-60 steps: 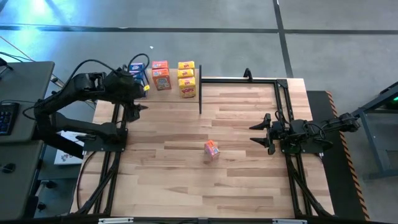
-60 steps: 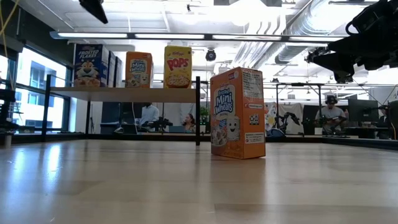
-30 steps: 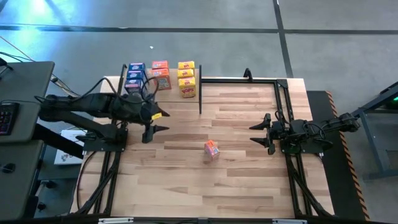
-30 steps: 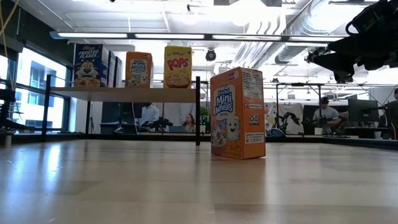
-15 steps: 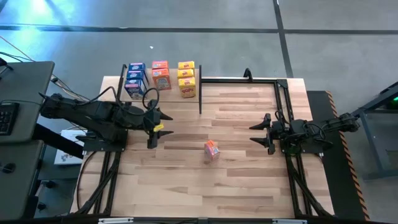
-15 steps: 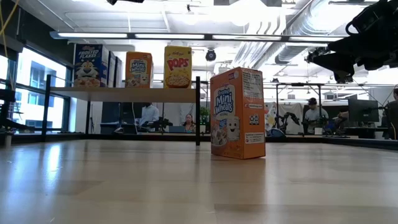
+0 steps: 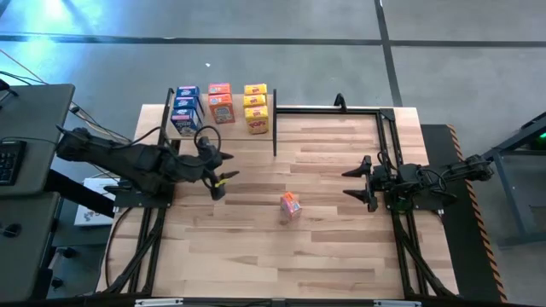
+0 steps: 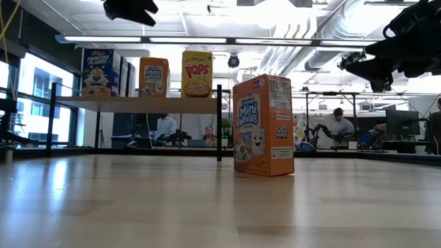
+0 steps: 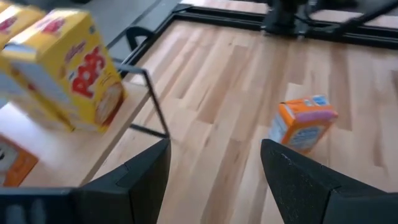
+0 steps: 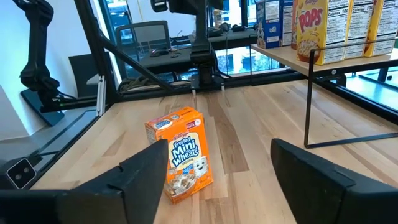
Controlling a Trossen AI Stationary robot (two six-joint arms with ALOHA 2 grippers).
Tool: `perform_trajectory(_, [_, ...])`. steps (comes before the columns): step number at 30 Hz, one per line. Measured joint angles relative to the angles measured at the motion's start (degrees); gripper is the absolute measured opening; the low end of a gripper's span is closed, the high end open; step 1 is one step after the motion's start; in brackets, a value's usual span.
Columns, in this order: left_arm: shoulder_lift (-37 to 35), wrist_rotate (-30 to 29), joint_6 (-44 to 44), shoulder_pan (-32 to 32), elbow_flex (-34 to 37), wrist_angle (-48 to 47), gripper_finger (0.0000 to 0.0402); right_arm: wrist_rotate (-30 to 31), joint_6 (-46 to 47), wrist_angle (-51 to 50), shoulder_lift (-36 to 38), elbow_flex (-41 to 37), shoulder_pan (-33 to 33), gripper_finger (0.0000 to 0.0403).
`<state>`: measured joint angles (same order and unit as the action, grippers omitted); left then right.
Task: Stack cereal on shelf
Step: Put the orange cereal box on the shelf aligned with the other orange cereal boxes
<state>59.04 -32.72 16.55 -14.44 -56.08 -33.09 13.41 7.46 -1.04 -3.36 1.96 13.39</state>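
One orange cereal box [image 7: 291,205] stands upright on its bottom on the table's middle, also seen in the low view [image 8: 262,126] and both wrist views [image 9: 303,124] [image 10: 181,155]. Blue [image 7: 184,107], orange [image 7: 221,102] and yellow [image 7: 256,107] cereal boxes stand on the shelf [image 8: 138,103] at the far left corner. My left gripper [image 7: 220,170] hovers open above the table, between the shelf and the lone box. My right gripper [image 7: 351,182] waits open at the table's right side, level, pointing at that box.
The shelf's thin black post [image 7: 275,132] stands between the stacked boxes and the bare table. Black frame rails [image 7: 386,128] run along the table's far and right edges. Bare wood lies around the lone box. People sit at desks [image 8: 337,124] in the room behind.
My left gripper has sunk and gone a little toward the table's right, from beside the shelf toward the lone orange box, rolling its wrist as it went; it has shifted a little right along the low view's top edge. The boxes have kept still.
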Motion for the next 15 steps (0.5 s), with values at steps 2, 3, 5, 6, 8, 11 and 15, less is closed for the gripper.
perform_trajectory(2, [0.41,-1.37,2.16,0.00,0.09,-0.17,0.0241,-0.02,-0.02,0.00,0.00,0.00,0.02,0.0286])
perform_trajectory(3, [0.57,-1.98,3.28,0.00,0.09,-0.08,0.0241,-0.04,-0.29,0.00,0.00,0.00,0.01,0.0291])
perform_trajectory(5, [1.03,-3.29,5.37,0.00,0.09,0.01,0.0241,-0.11,-0.46,0.00,0.00,0.00,0.02,0.0300])
perform_trajectory(6, [1.51,-4.01,6.10,0.00,0.09,-0.01,0.0241,-0.11,-0.40,0.00,0.00,0.00,0.00,0.0304])
perform_trajectory(8, [2.38,-5.65,7.46,0.00,0.09,-0.15,0.0241,-0.46,0.17,-0.02,-0.02,0.00,0.00,0.0309])
perform_trajectory(11, [3.93,-7.19,8.79,0.02,0.07,-0.08,0.0241,-2.09,0.49,-0.11,-0.02,0.00,0.02,0.0314])
perform_trajectory(15, [6.45,-7.20,9.47,0.02,0.07,0.00,0.0241,-3.65,-0.04,-0.24,-0.02,0.00,0.02,0.0315])
